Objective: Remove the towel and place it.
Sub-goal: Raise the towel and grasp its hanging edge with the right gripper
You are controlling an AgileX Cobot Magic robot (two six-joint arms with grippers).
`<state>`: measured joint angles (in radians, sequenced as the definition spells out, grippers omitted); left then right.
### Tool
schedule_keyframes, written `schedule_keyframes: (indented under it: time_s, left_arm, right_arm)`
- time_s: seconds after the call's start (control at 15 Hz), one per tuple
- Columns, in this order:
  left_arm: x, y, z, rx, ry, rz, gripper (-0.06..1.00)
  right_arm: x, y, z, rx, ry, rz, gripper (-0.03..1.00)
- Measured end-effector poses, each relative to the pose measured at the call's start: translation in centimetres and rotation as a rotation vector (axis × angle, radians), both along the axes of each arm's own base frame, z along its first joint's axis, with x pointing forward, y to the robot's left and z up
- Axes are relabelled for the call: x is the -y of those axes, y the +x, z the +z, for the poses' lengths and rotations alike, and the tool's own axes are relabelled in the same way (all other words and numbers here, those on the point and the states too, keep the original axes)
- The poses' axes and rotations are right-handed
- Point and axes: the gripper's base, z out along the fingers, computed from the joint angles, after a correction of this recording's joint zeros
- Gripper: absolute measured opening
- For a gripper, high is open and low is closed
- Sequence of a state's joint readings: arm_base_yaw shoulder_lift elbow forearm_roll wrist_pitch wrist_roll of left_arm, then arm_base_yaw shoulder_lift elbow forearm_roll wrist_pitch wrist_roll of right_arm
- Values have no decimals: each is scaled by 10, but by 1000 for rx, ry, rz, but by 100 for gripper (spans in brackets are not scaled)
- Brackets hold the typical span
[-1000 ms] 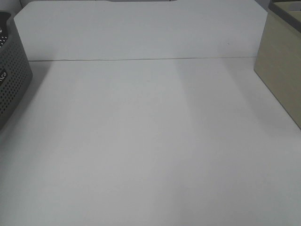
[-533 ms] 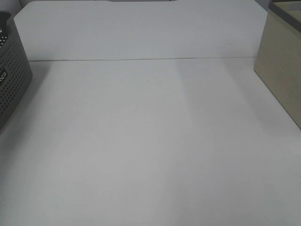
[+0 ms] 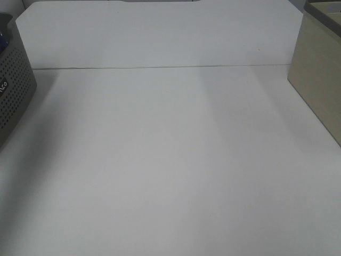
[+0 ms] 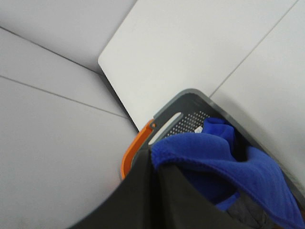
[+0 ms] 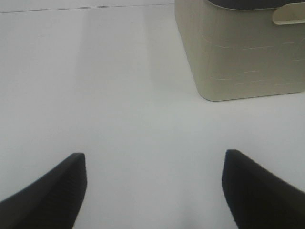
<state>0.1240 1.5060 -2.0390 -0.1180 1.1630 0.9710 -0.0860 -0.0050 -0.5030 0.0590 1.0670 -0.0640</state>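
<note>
The towel (image 4: 209, 152), royal blue and plush, hangs from my left gripper, partly lifted out of a grey perforated basket (image 4: 190, 95) in the left wrist view. My left gripper (image 4: 157, 164) has its dark fingers pressed together, with a fold of the towel at their tips. A sliver of blue towel (image 3: 2, 38) shows at the top of the basket (image 3: 16, 90) at the left edge of the exterior view. My right gripper (image 5: 153, 156) is open and empty, low over the bare white table. Neither gripper shows in the exterior view.
The basket has an orange handle (image 4: 133, 152). A beige bin (image 3: 319, 80) stands at the table's right side and also shows in the right wrist view (image 5: 238, 52). A white back panel (image 3: 160, 32) runs along the far edge of the table.
A sliver of blue towel has come into sight at the top of the basket at the exterior view's left edge. My left gripper has moved up and sideways.
</note>
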Motion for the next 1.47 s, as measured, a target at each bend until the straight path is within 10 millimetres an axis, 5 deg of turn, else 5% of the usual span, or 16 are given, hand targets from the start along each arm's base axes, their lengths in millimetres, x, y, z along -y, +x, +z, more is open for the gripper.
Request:
schedule_keyframes:
  time_s: [0.87, 1.07, 1.47]
  left_arm:
    - [84, -10, 12, 45, 0, -296, 0]
    - [104, -16, 10, 19, -17, -379, 0]
    - [120, -23, 7, -15, -21, -447, 0]
  right_arm:
    - [-10, 7, 8, 30, 64, 93, 74]
    - [-34, 55, 34, 122, 233, 377, 71]
    - [-46, 120, 36, 115, 312, 593, 71]
